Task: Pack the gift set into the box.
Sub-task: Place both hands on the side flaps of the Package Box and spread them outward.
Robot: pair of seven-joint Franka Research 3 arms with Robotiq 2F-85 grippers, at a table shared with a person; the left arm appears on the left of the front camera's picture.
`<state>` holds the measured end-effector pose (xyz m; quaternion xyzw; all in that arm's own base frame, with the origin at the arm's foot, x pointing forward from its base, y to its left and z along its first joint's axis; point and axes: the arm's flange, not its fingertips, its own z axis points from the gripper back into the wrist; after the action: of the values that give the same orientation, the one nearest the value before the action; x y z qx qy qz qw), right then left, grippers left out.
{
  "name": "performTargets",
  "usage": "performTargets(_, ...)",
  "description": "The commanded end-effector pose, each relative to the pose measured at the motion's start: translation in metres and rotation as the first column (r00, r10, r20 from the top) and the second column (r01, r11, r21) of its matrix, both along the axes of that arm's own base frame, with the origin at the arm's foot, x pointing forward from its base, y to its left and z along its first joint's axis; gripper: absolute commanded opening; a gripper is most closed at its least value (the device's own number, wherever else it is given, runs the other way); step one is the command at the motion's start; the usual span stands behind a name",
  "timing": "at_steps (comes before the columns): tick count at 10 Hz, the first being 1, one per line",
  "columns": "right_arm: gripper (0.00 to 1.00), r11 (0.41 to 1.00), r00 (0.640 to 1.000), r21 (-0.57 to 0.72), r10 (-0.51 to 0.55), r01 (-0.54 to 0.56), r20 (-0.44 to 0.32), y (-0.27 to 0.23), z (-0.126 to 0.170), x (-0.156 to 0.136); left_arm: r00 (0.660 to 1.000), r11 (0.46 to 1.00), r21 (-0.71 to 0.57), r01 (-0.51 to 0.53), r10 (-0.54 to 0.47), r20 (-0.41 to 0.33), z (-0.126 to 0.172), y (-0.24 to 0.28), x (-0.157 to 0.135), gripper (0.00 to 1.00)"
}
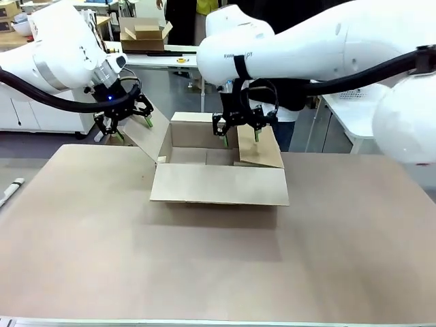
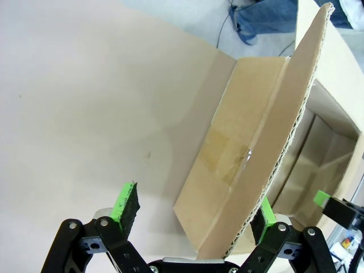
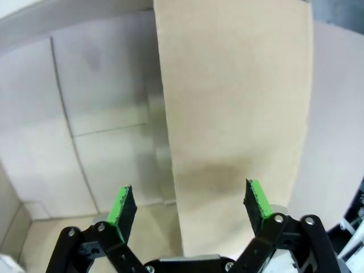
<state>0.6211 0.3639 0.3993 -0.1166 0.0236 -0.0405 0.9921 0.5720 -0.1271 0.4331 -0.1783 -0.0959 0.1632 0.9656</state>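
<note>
The box stands open at the middle of the table, its front flap folded flat toward me. My left gripper is open at the raised left flap. In the left wrist view that flap's corrugated edge runs between the fingers of the left gripper, close to the right pad. My right gripper hangs open over the box's right side, above the right flap. In the right wrist view this flap lies under the open right gripper. The gift set is out of view.
The brown table top spreads wide in front of the box. A small white object lies at the table's left edge. A person stands behind the box; their jeans show. Farther back, another open carton rests on a table.
</note>
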Motion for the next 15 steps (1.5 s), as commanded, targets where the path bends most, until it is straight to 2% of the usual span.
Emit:
performTargets(1,1.00,0.993,0.995,-0.065,-0.094,0.096,0.029,0.001,0.000,0.009,1.000,1.000,0.015,-0.011,0.011,-0.004,0.000,-0.001,-0.001,1.00)
performTargets(5,1.00,0.971,0.976,-0.106,-0.211,0.217,0.060,-0.037,0.014,-0.014,1.000,1.000,0.015,-0.011,0.011,-0.004,0.000,-0.001,-0.001,1.00)
performTargets(10,1.00,0.936,0.948,-0.153,-0.312,0.317,0.055,-0.083,0.037,-0.038,1.000,1.000,0.015,-0.011,0.011,-0.004,0.000,-0.001,-0.001,1.00)
performTargets(15,1.00,0.934,0.927,-0.008,-0.354,0.358,0.127,-0.128,0.057,-0.065,1.000,1.000,0.015,-0.011,0.011,-0.004,0.000,-0.001,-0.001,1.00)
